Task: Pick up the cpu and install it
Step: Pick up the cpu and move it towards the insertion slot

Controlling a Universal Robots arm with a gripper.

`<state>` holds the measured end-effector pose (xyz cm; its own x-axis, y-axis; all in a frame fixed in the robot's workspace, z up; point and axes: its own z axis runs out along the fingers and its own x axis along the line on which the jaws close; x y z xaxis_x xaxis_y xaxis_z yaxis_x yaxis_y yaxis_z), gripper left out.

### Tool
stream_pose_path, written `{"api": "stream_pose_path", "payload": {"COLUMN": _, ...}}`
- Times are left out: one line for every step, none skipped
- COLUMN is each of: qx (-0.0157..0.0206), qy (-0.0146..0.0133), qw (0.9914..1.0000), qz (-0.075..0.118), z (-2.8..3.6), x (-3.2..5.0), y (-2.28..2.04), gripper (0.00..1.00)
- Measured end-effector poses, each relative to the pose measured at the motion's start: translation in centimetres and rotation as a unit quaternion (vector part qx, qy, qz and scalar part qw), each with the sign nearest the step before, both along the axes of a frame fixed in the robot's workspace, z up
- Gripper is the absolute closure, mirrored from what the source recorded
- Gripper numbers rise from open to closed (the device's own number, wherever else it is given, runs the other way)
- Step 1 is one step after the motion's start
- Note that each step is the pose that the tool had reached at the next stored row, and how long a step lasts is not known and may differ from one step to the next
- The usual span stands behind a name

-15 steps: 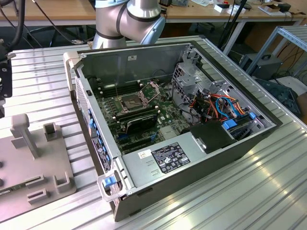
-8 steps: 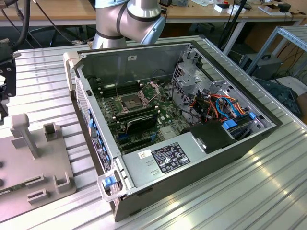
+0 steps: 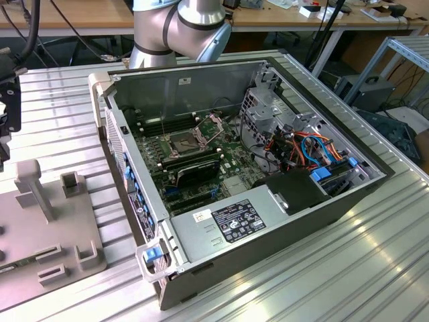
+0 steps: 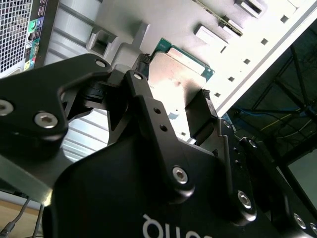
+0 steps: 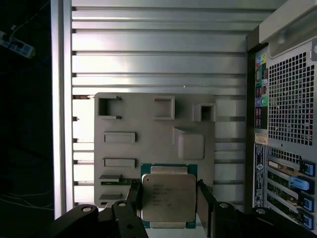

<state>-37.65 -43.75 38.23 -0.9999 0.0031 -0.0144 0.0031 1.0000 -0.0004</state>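
So the gripper [image 5: 169, 201] is down over the grey fixture plate [image 5: 148, 114] and it's got the cpu [image 5: 168, 196] between its two black fingers [image 5: 204, 203]. They're closed in to the chip's width, one against each of two opposite edges, and in both wrist views it looks properly pinched. The silver lid faces up toward the wrist, with a thin green border showing round it. In the second wrist view the cpu [image 4: 181, 69] sits right at the fingertips with the plate behind it, but honestly I can't tell whether it's been lifted off the plate or is resting on it. The plate lies on the ribbed aluminium table [image 3: 335, 282], just beside the back panel of the open computer case [image 3: 201, 87], on the exterior view's left of it. Inside the case the motherboard socket [image 3: 184, 142] has its metal frame flipped up. The arm [image 3: 181, 27] stands behind the case.
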Motion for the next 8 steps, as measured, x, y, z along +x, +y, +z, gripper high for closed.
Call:
{"api": "stream_pose_path", "payload": {"qx": 0.0000, "qy": 0.0001, "qw": 1.00000, "qz": 0.000, "z": 0.01, "x": 0.02, "y": 0.00, "gripper": 0.45}}
{"api": "stream_pose_path", "payload": {"qx": -0.0001, "qy": 0.0002, "qw": 1.00000, "qz": 0.000, "z": 0.02, "x": 0.13, "y": 0.00, "gripper": 0.45}}
{"api": "stream_pose_path", "payload": {"qx": -0.0001, "qy": 0.0001, "qw": 1.00000, "qz": 0.000, "z": 0.02, "x": 0.22, "y": 0.00, "gripper": 0.45}}
{"api": "stream_pose_path", "payload": {"qx": 0.0000, "qy": 0.0001, "qw": 1.00000, "qz": 0.000, "z": 0.01, "x": 0.45, "y": 0.00, "gripper": 0.45}}
{"api": "stream_pose_path", "payload": {"qx": 0.0000, "qy": 0.0001, "qw": 1.00000, "qz": 0.000, "z": 0.01, "x": 0.64, "y": 0.00, "gripper": 0.45}}
{"api": "stream_pose_path", "payload": {"qx": 0.0000, "qy": 0.0001, "qw": 1.00000, "qz": 0.000, "z": 0.01, "x": 0.81, "y": 0.00, "gripper": 0.45}}
{"api": "stream_pose_path", "payload": {"qx": 0.0000, "qy": 0.0001, "qw": 1.00000, "qz": 0.000, "z": 0.01, "x": 1.05, "y": 0.00, "gripper": 0.45}}
{"api": "stream_pose_path", "payload": {"qx": 0.0000, "qy": 0.0001, "qw": 1.00000, "qz": 0.000, "z": 0.01, "x": 1.19, "y": 0.00, "gripper": 0.45}}
